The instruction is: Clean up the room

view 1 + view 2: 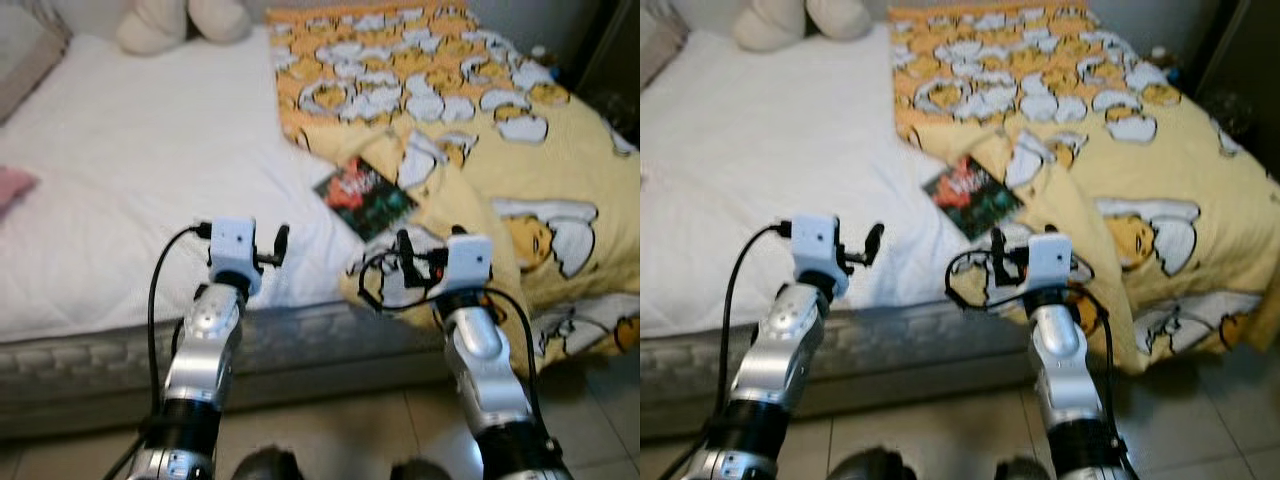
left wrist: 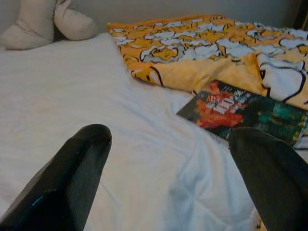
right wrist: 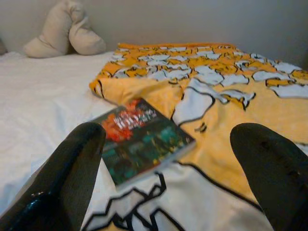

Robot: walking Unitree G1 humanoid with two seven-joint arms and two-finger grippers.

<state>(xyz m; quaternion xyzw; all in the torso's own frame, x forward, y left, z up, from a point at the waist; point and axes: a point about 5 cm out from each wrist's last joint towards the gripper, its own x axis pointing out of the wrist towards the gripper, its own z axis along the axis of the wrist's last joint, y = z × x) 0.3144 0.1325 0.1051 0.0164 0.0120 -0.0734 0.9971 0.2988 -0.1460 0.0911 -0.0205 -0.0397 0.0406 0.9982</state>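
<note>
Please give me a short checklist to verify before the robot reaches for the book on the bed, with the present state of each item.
1. Book visible and unobstructed: ok. It lies flat on the bed, partly on the white sheet, partly on the yellow blanket.
2. Right gripper open: ok, fingers wide apart, book ahead between them.
3. Left gripper open: ok, and holding nothing.
4. Both grippers above the near edge of the bed, short of the book: ok.
5. Book edge free for a finger to slide under: cannot tell; one end rests on blanket folds.
6. Cream pillow far from the reach path: ok.
</note>
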